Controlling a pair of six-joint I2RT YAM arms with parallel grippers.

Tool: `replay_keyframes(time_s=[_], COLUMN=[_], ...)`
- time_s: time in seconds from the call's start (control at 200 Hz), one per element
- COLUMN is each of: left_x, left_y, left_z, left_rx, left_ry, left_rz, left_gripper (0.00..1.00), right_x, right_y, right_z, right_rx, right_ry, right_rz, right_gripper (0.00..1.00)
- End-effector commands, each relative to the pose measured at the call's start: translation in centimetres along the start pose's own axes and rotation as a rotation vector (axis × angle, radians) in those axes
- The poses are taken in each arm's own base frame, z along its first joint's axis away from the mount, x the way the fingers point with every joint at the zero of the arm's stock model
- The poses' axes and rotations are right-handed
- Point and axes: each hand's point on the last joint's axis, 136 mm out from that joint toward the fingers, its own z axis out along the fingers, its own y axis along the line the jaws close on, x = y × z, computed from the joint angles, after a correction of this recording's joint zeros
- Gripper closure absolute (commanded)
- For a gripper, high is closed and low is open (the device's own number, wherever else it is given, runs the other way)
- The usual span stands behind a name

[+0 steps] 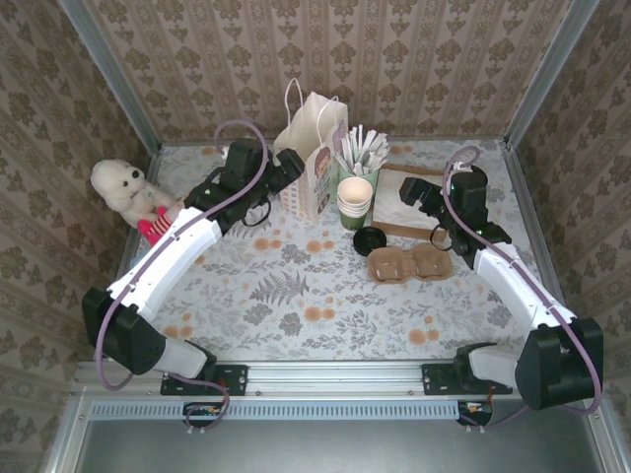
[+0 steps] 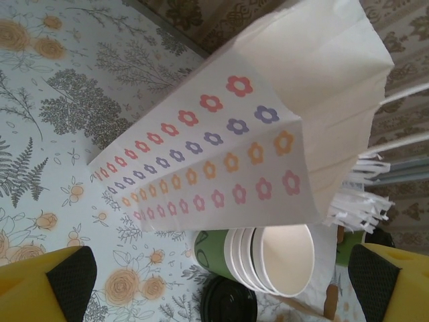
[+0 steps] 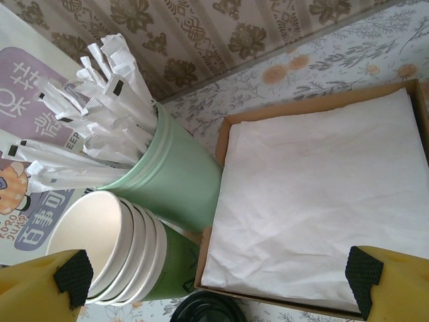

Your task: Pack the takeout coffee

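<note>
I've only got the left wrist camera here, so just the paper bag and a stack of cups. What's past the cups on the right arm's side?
Observer: In the right wrist view, a cardboard tray holding white napkins lies beside the straw cup.
Operator: Anything nearer the arm bases?
Observer: Yes. The top view shows a brown cardboard cup carrier lying flat, just right of the loose black lid.
Operator: And out to my left?
Observer: A white plush toy sits far out on the left side.
</note>
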Motion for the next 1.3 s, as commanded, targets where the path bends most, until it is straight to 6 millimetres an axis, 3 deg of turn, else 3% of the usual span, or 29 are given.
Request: replay_keyframes(time_s=[0.0, 0.125, 0.37, 0.69, 0.77, 0.865, 1.005, 1.295], left_x=[-0.7, -0.6, -0.4, -0.2, -0.6, -0.9, -0.7, -1.8], left_y=[0.1, -0.4, -0.7, -1.8, -2.5, -2.9, -2.8, -1.1], left_z=[0.7, 1.2, 3.0, 4.9, 4.6, 4.1, 4.1, 5.2], left_rx=[-0.066, -0.104, -0.153, -0.162, -0.123, -0.097, -0.078, -0.206], left_ry=[-0.007, 0.018, 0.019, 0.029, 0.017, 0.005, 0.001, -0.029], left_rz=[-0.078, -0.124, -0.199, -0.165, -0.133, -0.080, -0.055, -0.021], left_gripper=[0.01, 0.01, 0.05, 0.07, 0.06, 0.04, 0.02, 0.14], right_x=[-0.5, -1.5, 1.3, 2.8, 3.9, 6.6, 10.1, 12.8], right_y=[0.9, 2.0, 0.7, 0.1, -1.6, -1.1, -2.7, -4.7], right_z=[0.1, -0.8, -0.6, -1.3, -1.3, -1.0, -1.2, -3.5], right_rx=[-0.050, -0.125, -0.084, -0.077, 0.010, -0.025, 0.056, 0.144], right_ry=[-0.032, -0.131, -0.034, -0.006, 0.056, 0.215, 0.396, 0.457], right_rz=[0.013, 0.025, -0.053, -0.062, -0.064, -0.087, -0.024, 0.043], right_gripper=[0.00, 0.00, 0.00, 0.00, 0.00, 0.00, 0.00, 0.00])
